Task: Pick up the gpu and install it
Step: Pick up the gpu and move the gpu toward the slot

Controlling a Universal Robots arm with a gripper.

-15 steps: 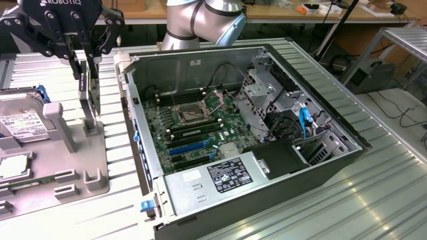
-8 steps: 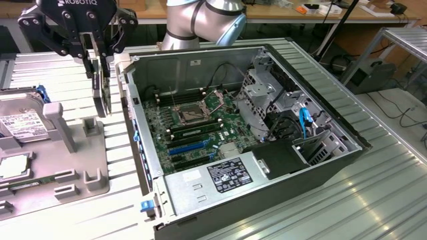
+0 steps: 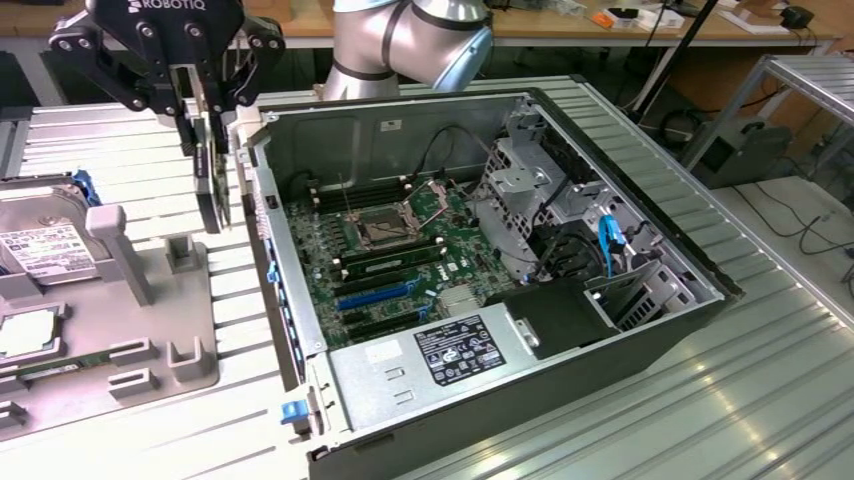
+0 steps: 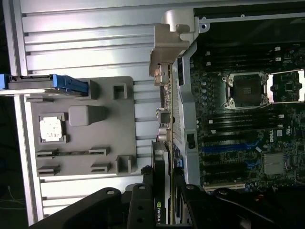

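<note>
Far on the exterior view's left I've got a silver hard drive with a white label (image 3: 38, 250) in a blue-edged holder. It sits at the edge of a grey moulded plastic parts tray (image 3: 147, 340), which rests on the ribbed metal surface (image 3: 747, 390). The wrist view has the same tray (image 4: 119, 105), with a small silver square chip (image 4: 51, 130) in one pocket

Next over, the black jaws hang down from the top, closed narrow on the gpu (image 3: 214, 190), a thin flat black card. They grip it at its upper end, and it hangs upright and edge-on. It is in the air over the strip between the tray and the case, just beside the case's outer wall. It is outside the case and not seated in any slot. In the wrist view the card's black face (image 4: 158, 167) carries a green logo down by the fingers (image 4: 138, 210), and a greenish board edge runs alongside, parallel to the case wall

Then the open grey and black tower computer case (image 3: 374, 150), lying on its side. Inside are a green motherboard (image 3: 320, 250), a silver CPU socket (image 3: 380, 230) and a long blue expansion slot (image 3: 374, 295). At the near end is a grey power supply box with a large black label (image 3: 400, 365). Further right a bright blue cable (image 3: 607, 245) runs by the drive cage. The silver-grey robot arm (image 3: 407, 40) stands behind the case
</note>
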